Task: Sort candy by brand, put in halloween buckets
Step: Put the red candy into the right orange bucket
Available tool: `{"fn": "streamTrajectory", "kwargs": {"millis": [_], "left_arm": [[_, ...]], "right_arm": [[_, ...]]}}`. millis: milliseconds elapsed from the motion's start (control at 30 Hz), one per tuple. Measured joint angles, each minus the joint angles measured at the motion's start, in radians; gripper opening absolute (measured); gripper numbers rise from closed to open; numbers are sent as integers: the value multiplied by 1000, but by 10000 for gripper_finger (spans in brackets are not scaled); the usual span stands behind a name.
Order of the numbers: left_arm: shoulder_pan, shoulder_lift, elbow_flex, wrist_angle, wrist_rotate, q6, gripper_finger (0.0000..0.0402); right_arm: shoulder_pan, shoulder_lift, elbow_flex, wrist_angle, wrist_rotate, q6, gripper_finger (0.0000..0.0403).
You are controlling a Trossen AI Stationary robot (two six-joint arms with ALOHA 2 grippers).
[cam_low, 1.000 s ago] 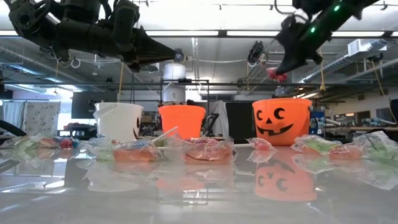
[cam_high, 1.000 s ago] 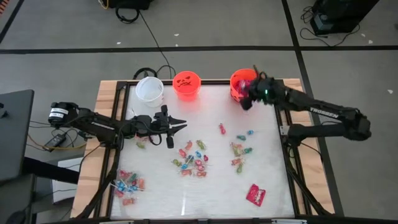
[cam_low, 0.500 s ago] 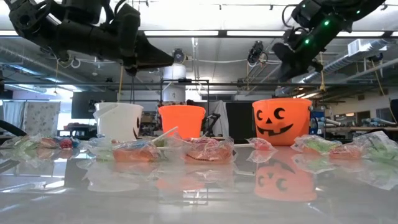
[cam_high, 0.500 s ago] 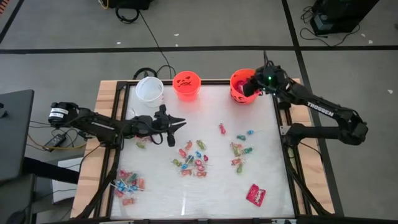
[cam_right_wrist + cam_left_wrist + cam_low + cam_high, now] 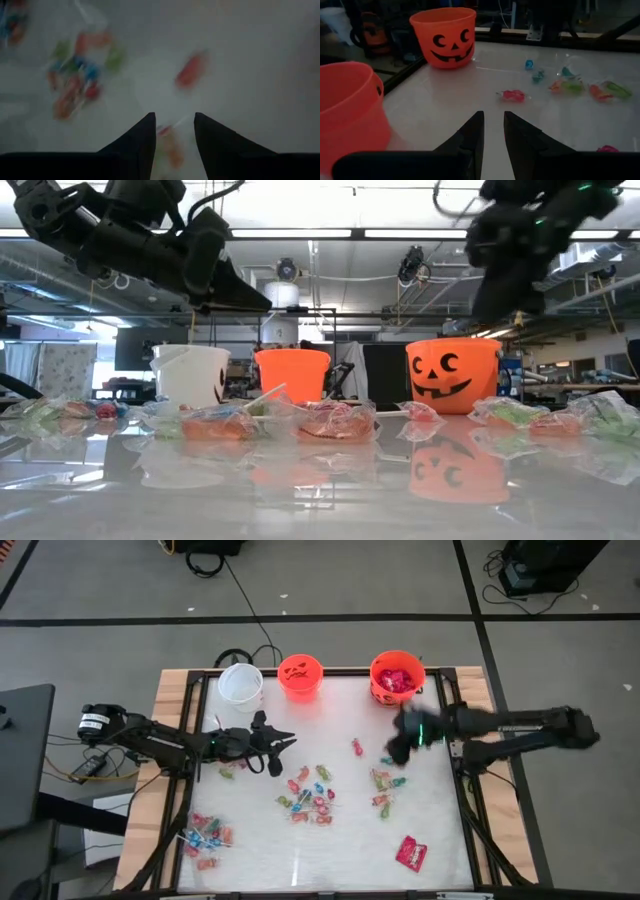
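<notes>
Nearest you, at the table's front edge, a shiny red packet (image 5: pixel 410 853) lies alone toward the right, and a heap of small wrapped candies (image 5: pixel 205 839) sits toward the front left corner. Farther in, around the middle of the white table (image 5: pixel 340 860), you have the main scatter of pink, blue, green and orange pieces (image 5: pixel 310 798), with a second, smaller cluster (image 5: pixel 388 788) to its right and a single pink piece (image 5: pixel 356 747) just beyond. Your left gripper (image 5: pixel 283 739) hangs above the table left of centre, pointing toward the middle; its wrist view shows the two dark fingers (image 5: pixel 475 135) nearly together with only a narrow gap, and nothing between them. Your right gripper (image 5: pixel 398 750) is over the right side of the table, near the smaller cluster and in front of the larger bucket; it shows blurred from above, but its wrist view shows the fingers (image 5: pixel 142 142) apart and empty, looking down on scattered candy. At the far edge stand the three buckets in a row: the white bucket (image 5: pixel 240 683) on the left, the small orange bucket (image 5: pixel 300 677) beside it, and the larger orange jack-o'-lantern bucket (image 5: pixel 397 677) well to the right, with pink and red candy visible inside it. The white bucket looks empty from above.
</notes>
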Motion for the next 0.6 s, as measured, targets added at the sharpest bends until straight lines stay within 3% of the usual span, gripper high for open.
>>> {"fn": "streamTrajectory", "kwargs": {"millis": [167,333,433,600], "left_arm": [[-7,0,0,1,-1,-16,80],[-7,0,0,3,-1,-32,80],[-7,0,0,10,15,-36,80],[-7,0,0,13,20,-23,80]], "right_arm": [[403,32,-56,86,308,292,145],[647,83,-57,87,425,491,145],[718,136,-58,63,426,562,145],[768,233,-58,109,283,629,145]]}}
